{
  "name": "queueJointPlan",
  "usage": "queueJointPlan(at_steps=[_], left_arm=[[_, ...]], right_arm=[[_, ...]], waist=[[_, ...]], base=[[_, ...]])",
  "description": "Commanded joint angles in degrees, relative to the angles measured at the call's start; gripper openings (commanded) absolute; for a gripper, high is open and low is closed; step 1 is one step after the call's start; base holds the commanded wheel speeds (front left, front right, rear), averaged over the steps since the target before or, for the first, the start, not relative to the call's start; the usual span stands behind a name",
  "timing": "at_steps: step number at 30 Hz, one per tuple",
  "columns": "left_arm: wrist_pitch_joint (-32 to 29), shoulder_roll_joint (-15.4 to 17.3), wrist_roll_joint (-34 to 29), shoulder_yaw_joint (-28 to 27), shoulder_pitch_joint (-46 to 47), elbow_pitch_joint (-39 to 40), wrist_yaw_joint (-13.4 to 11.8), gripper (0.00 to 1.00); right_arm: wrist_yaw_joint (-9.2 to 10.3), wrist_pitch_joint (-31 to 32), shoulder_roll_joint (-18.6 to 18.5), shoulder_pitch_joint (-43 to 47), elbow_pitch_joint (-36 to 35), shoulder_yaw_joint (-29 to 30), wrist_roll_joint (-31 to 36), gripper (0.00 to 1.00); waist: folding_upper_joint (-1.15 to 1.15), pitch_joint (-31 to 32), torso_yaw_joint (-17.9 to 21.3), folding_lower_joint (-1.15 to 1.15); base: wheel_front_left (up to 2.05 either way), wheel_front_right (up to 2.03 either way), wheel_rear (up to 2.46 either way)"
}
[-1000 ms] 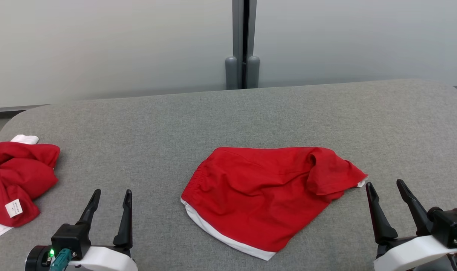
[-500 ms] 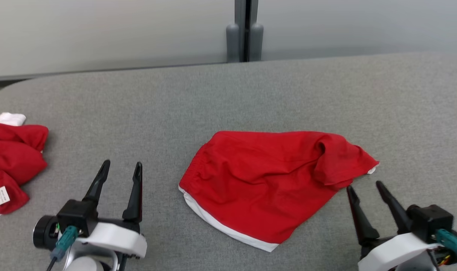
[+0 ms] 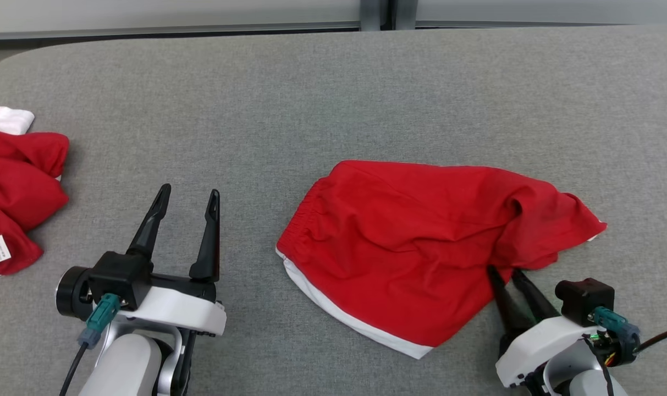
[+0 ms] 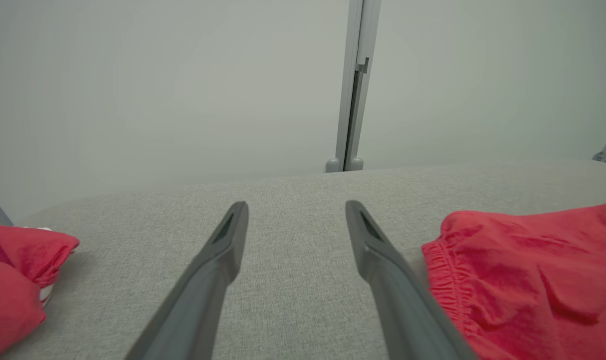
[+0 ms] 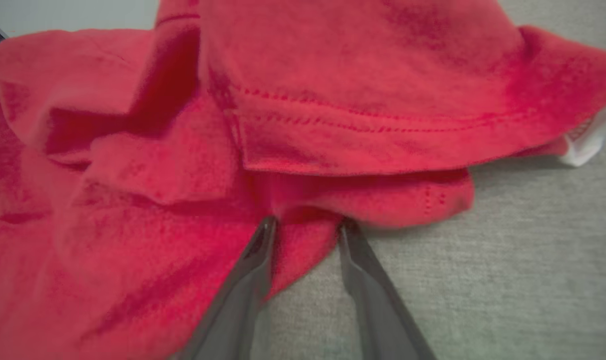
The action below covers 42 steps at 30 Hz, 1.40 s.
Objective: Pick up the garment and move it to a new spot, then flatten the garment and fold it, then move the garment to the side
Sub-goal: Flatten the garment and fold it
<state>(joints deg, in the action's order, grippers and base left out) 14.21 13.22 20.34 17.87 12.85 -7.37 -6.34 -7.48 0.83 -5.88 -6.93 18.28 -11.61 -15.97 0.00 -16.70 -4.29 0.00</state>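
The garment (image 3: 410, 247) is a pair of red shorts with a white hem, lying crumpled on the grey padded table (image 3: 311, 99) right of centre. Its right end is bunched into folds. My right gripper (image 3: 503, 272) is at the shorts' lower right edge; in the right wrist view the gripper (image 5: 307, 225) is narrowed but still open, with a flap of the red cloth (image 5: 332, 100) between its fingers. My left gripper (image 3: 189, 192) stands open over bare table, left of the elastic waistband (image 4: 532, 280), holding nothing, fingers (image 4: 233, 235) spread wide.
A second red and white garment (image 3: 14, 187) with a white label lies heaped at the table's left edge and also appears in the left wrist view (image 4: 13, 270). A pale wall with a grey post (image 4: 352, 100) runs behind the table's far edge.
The head camera has tilted down, so the whole scene has shifted. My right gripper has moved up to the shorts' lower right edge and its fingers have narrowed around the cloth. The left gripper stays open.
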Motion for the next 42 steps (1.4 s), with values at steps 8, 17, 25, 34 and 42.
queueJointPlan(at_steps=[8, 17, 25, 34, 42], left_arm=[[0.73, -0.04, -0.43, -0.65, -0.31, -0.40, -0.11, 1.00], [0.77, 1.05, -0.02, -1.60, -2.07, 0.53, -0.91, 1.00], [-0.05, 1.95, 0.13, -1.69, -2.40, 1.85, -1.34, 1.00], [-0.31, 0.98, -0.19, -0.05, 0.75, 2.29, -0.75, 1.00], [0.22, -1.22, -0.46, 1.88, 3.80, 0.83, 0.32, 1.00]], right_arm=[[0.05, -3.87, -0.04, 2.35, -1.02, 2.12, -1.44, 0.00], [0.02, -0.38, 1.71, 10.59, -16.52, 6.95, 0.31, 0.00], [0.02, 4.52, 2.78, 14.45, -27.31, 12.92, 2.49, 0.00], [0.02, 5.75, 2.92, 6.39, -26.32, 13.33, 3.14, 0.00], [0.00, 5.44, 2.91, -4.31, -15.71, 7.73, 3.20, 0.00]], waist=[[0.00, 0.96, 0.04, 0.00], [0.00, 3.30, 2.82, 0.00], [0.00, 3.91, 4.10, 0.00], [0.00, 1.17, 1.71, 0.00], [0.00, -1.78, -1.77, 0.00]], base=[[0.00, 0.00, 0.00], [0.00, 0.00, 0.00], [0.00, 0.00, 0.00], [0.00, 0.00, 0.00], [0.00, 0.00, 0.00]])
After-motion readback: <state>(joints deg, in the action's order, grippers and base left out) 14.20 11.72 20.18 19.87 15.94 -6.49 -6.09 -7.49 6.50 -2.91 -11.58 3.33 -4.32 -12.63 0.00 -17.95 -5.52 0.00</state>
